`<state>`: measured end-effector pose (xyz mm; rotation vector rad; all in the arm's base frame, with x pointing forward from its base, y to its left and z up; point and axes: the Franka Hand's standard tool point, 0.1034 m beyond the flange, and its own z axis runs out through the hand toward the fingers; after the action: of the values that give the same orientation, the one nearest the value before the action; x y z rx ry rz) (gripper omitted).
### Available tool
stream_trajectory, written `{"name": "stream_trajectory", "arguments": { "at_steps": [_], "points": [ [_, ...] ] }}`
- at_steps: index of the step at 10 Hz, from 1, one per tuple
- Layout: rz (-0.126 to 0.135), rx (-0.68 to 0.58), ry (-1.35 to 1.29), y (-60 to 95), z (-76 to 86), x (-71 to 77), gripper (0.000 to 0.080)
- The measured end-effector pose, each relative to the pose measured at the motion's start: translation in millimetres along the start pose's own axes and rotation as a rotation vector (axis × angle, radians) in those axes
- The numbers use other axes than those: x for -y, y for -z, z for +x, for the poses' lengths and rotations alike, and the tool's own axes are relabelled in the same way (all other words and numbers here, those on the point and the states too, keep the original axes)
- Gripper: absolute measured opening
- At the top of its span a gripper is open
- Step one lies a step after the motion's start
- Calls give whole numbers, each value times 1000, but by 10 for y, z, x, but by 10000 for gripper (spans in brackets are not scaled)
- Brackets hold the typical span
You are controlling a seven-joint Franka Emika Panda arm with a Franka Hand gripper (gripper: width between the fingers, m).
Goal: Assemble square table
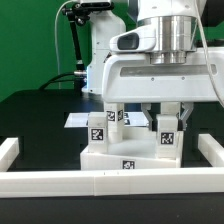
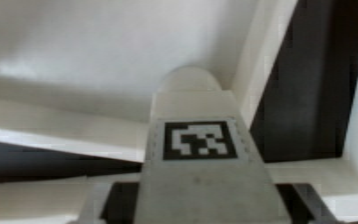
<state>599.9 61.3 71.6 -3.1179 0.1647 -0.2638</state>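
While fingers (image 1: 166, 117) clamp leg (image 1: 167, 133) (upright, tagged), tabletop (image 1: 125, 160) lies below.

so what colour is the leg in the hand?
White, with a black-and-white square tag; the leg shows best in the wrist view.

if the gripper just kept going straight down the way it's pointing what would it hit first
Most likely the square tabletop right beneath it. The gripper is shut on a tagged leg, so the leg's lower end would probably touch first; the exact gap is unclear.
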Motion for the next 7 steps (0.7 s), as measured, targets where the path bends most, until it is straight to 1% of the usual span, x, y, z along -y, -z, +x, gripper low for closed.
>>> {"name": "stream_trajectory", "arguments": {
  "at_steps": [1,3,4,6,7],
  "points": [
    [5,1,-150,-3,-2,-2,290],
    [8,-7,-354,-7,8,13,290],
    [19,-33,-462,-10,48,16,290],
    [31,-33,-588,-7,50,30,290],
    [32,-32,-615,-6,50,31,290]
  ]
}}
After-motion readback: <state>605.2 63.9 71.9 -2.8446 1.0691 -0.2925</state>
